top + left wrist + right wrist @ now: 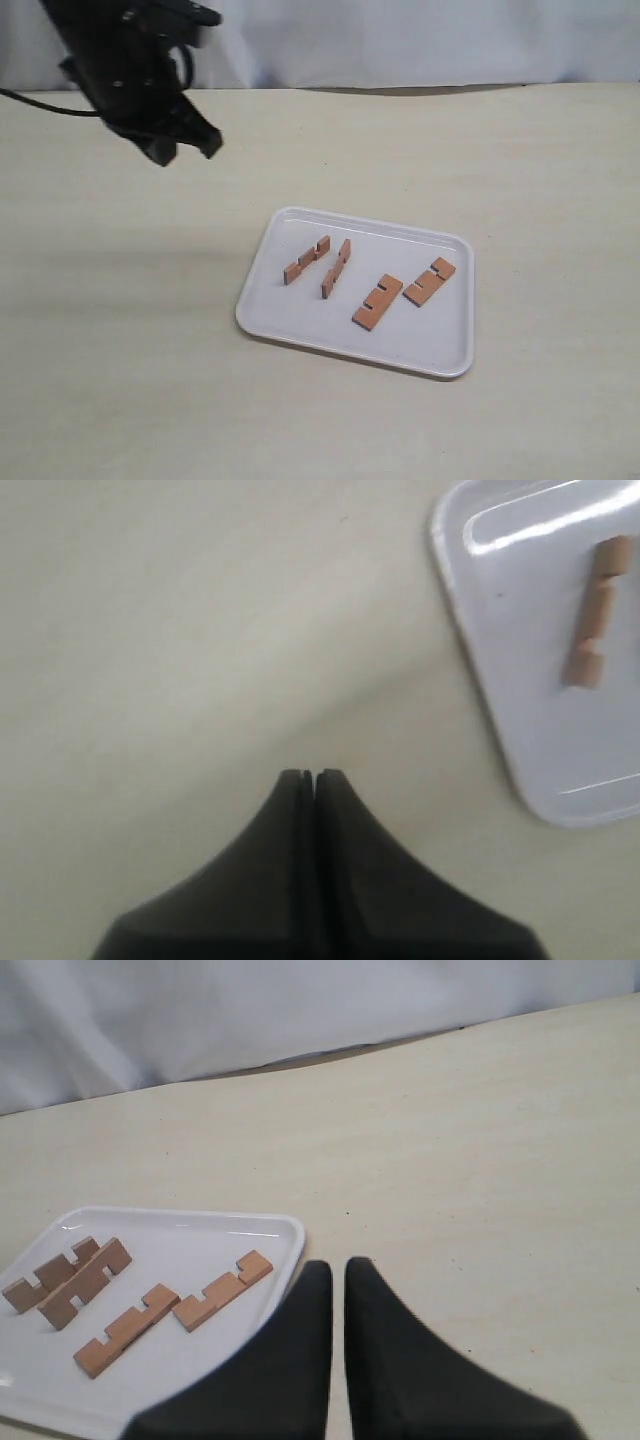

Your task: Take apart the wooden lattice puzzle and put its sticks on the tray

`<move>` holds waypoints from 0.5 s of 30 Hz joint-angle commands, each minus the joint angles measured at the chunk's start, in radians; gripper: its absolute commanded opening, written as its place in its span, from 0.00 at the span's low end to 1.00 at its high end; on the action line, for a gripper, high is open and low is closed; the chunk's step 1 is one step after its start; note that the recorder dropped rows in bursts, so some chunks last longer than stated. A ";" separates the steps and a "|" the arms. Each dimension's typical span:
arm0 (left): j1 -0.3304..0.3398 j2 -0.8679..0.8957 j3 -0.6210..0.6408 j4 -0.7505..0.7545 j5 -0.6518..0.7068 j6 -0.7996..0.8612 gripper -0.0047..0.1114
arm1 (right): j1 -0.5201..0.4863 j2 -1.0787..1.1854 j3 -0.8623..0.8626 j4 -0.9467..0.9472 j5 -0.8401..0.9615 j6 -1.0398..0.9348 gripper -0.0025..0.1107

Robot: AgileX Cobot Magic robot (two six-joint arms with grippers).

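Note:
The white tray (420, 340) lies right of the table's middle. Several separate notched sticks lie on it: two on edge (305, 259) (336, 267) and two flat (377, 301) (429, 281). No assembled lattice puzzle shows. My left gripper (188, 150) hangs high at the back left, well away from the tray, shut and empty (308, 773). Its wrist view shows a tray corner (520, 630) with one stick (595, 610). My right gripper (338, 1263) is shut with a thin slit and holds nothing, high above the table, well away from the tray. The exterior view does not show it.
A pale cloth backdrop (420, 40) runs along the table's far edge. Bare beige tabletop (120, 330) surrounds the tray on all sides.

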 commanded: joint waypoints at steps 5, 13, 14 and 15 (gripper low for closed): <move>0.318 -0.293 0.324 0.030 -0.163 -0.065 0.04 | -0.003 -0.005 0.003 -0.008 -0.004 -0.005 0.06; 0.556 -0.619 0.687 0.045 -0.491 -0.121 0.04 | -0.003 -0.005 0.003 -0.008 -0.004 -0.005 0.06; 0.559 -0.668 0.729 0.049 -0.545 -0.121 0.04 | -0.003 -0.005 0.003 -0.008 -0.004 -0.005 0.06; 0.559 -0.713 0.762 0.050 -0.595 -0.122 0.04 | -0.003 -0.005 0.003 -0.008 -0.004 -0.005 0.06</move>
